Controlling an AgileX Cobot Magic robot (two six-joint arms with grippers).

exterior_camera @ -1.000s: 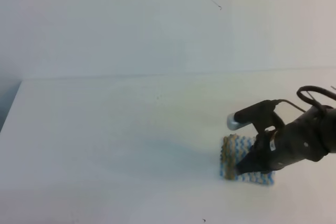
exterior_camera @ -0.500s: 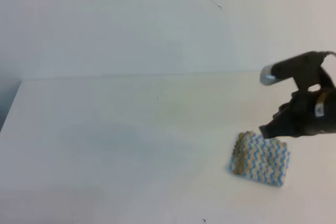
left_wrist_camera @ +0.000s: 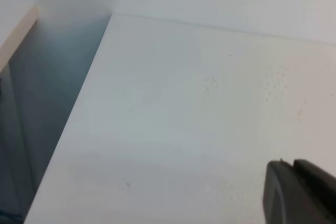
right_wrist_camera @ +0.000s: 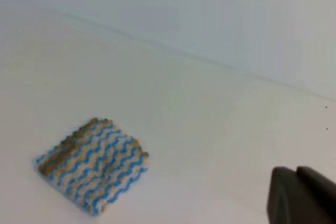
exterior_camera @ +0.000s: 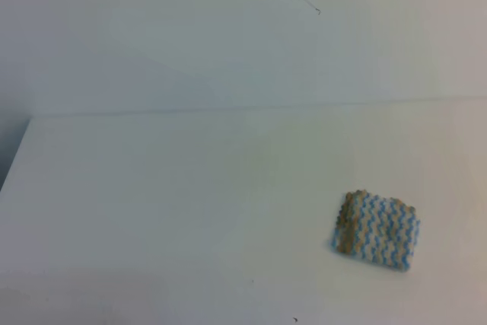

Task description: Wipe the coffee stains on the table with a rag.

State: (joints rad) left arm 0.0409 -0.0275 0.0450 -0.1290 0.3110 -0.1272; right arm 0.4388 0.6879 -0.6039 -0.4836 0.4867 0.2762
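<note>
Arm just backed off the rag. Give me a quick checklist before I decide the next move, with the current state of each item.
1. Rag free of both claws: ok, it lies alone on the table, nothing touching it.
2. Rag flat and folded: ok, squarish, zigzag stripes up.
3. Coffee stain visible on the bare tabletop: none seen in any view; cannot tell what lies under the rag.
4. Right claw open or shut: cannot tell, only a dark corner of it shows.
5. Left claw open or shut: cannot tell, same reason.
6. Arms out of the high view: ok, neither shows there.
</note>
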